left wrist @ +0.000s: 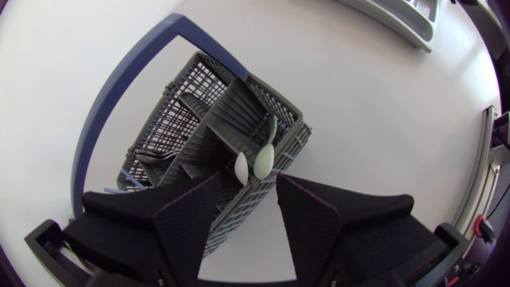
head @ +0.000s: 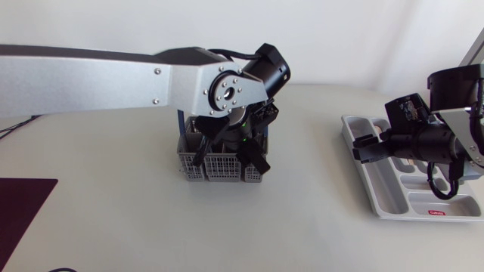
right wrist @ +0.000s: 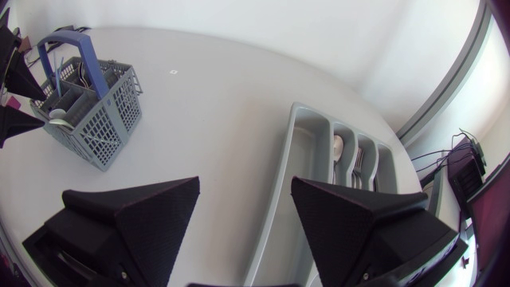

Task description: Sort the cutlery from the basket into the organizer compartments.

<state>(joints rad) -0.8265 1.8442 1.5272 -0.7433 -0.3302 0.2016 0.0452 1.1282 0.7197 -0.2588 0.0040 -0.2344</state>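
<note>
The left end effector (left wrist: 247, 195) is spread wide, gripping nothing. Just ahead of its fingertips, its wrist view looks into the grey basket (left wrist: 199, 119), where two pale spoons (left wrist: 261, 162) lean in one compartment; overhead, the arm hides them. Well apart across the worktop (head: 302, 219), the right end effector (right wrist: 245, 195), likewise spread and empty, hovers above the organizer (right wrist: 296, 151). Only its wrist view shows a spoon (right wrist: 338, 147) lying inside.

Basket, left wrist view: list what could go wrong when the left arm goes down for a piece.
1. Two spoons lie side by side just ahead of the open left end effector; it may pinch both, or nudge one away.
2. The blue handle arches over the basket; the end effector could catch it and drag or tip the basket.
3. The dividers leave narrow slots, so the broad end effector might jam on them.
</note>
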